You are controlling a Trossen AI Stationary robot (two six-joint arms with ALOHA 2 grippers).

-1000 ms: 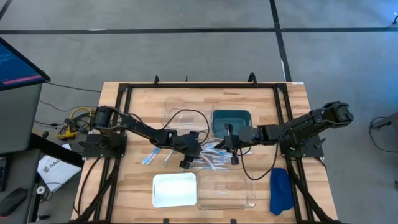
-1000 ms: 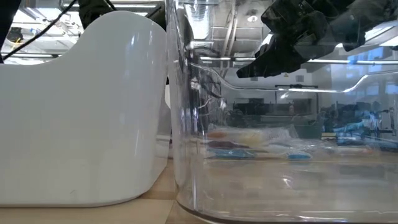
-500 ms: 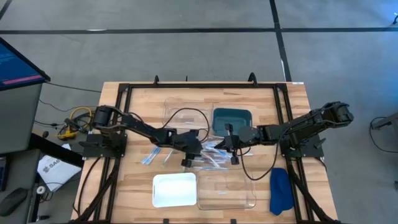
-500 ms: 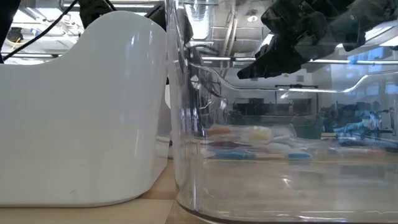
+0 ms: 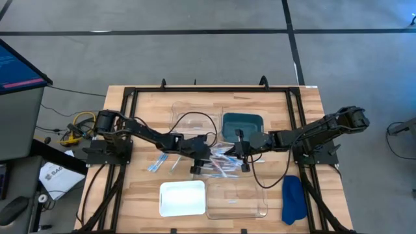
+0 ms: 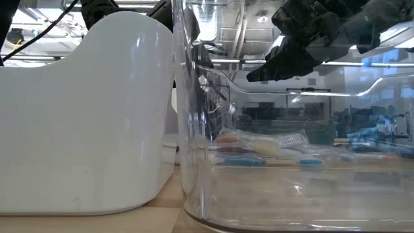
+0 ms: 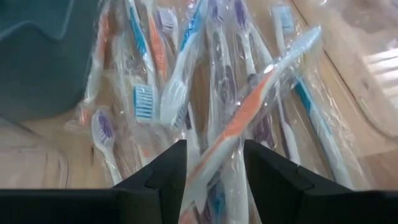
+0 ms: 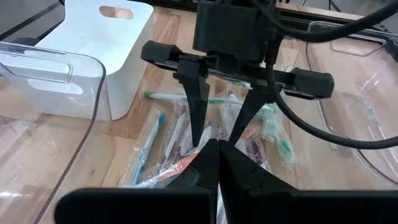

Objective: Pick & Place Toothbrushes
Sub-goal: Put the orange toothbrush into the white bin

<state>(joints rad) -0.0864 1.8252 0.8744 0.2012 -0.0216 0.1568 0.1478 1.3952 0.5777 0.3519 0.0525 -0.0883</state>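
Toothbrushes (image 7: 211, 106) unlabelled in clear wrap, between spread left claw (image 7: 214, 171); right claw (image 8: 214, 155) clenched.

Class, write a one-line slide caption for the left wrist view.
Left end effector, open, straddles an orange-and-white wrapped toothbrush atop the toothbrush pile.

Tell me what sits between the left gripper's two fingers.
In the left wrist view, an orange-and-white wrapped toothbrush runs into the gap of the left gripper, lying on the pile of toothbrushes. The right wrist view shows both fingers straddling it.
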